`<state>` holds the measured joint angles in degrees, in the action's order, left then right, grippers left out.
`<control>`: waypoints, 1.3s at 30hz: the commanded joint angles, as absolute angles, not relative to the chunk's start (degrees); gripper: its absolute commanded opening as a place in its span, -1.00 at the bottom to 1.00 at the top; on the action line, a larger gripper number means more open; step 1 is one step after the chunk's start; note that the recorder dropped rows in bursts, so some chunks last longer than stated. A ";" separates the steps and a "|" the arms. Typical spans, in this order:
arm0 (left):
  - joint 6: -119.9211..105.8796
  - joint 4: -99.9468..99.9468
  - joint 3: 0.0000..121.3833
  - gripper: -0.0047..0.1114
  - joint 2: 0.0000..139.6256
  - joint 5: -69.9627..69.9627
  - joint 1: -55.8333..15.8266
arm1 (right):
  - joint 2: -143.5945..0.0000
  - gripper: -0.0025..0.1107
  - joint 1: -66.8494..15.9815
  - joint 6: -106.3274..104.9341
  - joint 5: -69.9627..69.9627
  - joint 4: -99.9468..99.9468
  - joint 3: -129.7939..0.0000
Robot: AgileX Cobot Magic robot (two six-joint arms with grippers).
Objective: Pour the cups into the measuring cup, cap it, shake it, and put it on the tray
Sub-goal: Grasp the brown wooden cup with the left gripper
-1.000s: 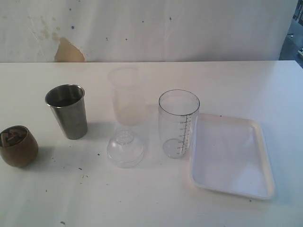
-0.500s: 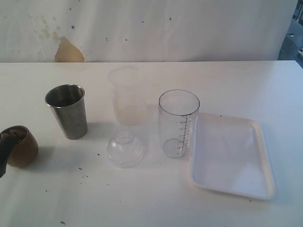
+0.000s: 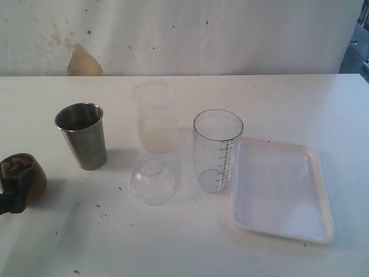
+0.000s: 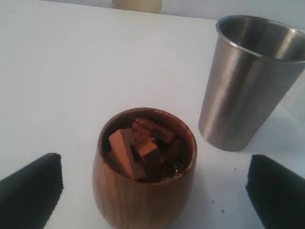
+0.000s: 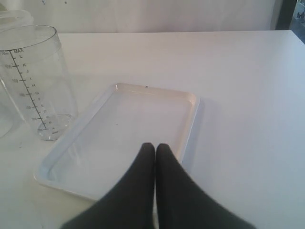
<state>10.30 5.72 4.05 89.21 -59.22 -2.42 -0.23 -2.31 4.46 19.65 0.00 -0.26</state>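
bracketing the wooden cup (image 4: pixel 143 191) with my left gripper (image 4: pixel 155 183) wide open and empty, i judge this the first pickup; next i must close on it squarely.

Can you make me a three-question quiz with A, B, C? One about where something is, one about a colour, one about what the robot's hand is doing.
1. Where is the wooden cup? A) on a shelf B) on the table near the steel cup C) in a box
2. What colour are the pieces in it? A) green B) reddish brown C) white
3. How is the left gripper? A) shut on the cup B) shut, empty C) open, with the cup between its jaws

1 B: it stands on bare table beside the steel cup.
2 B: the left wrist view shows reddish-brown chunks.
3 C: its jaws stand wide, clear of the cup.
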 commanded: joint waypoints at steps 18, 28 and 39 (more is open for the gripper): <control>8.76 4.60 11.35 0.89 107.46 -65.41 -2.71 | 0.00 -0.96 -2.21 4.74 19.57 0.00 0.00; 8.76 4.71 16.59 0.89 113.16 -64.76 -2.71 | 0.00 -0.96 -2.21 4.74 19.57 0.00 0.00; 8.76 4.71 19.45 0.89 115.61 -63.09 -2.71 | 0.00 -0.96 -2.21 4.74 19.57 0.00 0.00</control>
<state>8.80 5.24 18.91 115.44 -63.58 -2.42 -0.23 -2.31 4.46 19.65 0.00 -0.26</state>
